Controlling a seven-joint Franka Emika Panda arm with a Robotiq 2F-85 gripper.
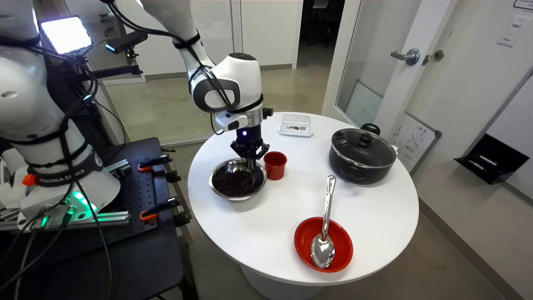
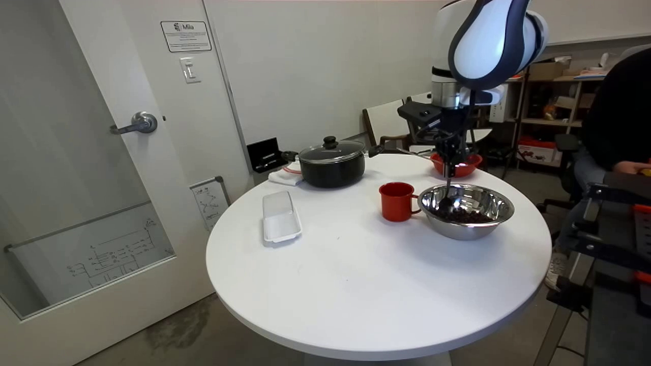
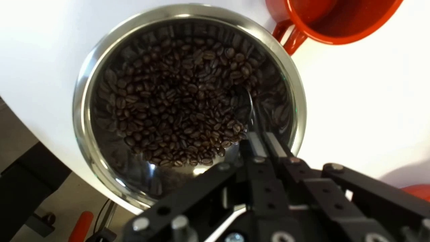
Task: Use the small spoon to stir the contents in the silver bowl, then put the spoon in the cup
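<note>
Between 9 and 10 o'clock on the round white desk [image 1: 266, 233] in an exterior view, the silver bowl [image 1: 239, 198] stands upright, with dark coffee beans [image 3: 178, 111] covering most of its bottom. Above the right part of the bowl, the gripper [image 3: 263, 137] points downward, its jaws drawn together narrowly on the handle of the small spoon [image 3: 244, 106]; the wrist view locates the spoon's head inside the bowl at 3 o'clock, against the edge of the beans. To the right of the gripper, the cup [image 1: 275, 171] stands upright at 11 o'clock of the desk, its handle directed toward the bowl's rim and just beside it; contact between the two cannot be determined. Farther right, at 12 o'clock, lies a small white container [image 1: 295, 125]. Next, at 5 o'clock, the red shallow dish [image 1: 343, 246] carries the long silver spoon [image 1: 322, 252]: the spoon's wide end rests inside the dish, and its shaft extends over the rim toward 12 o'clock. Rightmost, at 2 o'clock, the black pot [image 1: 372, 175] stands upright with its glass lid [image 1: 352, 141] seated.
</note>
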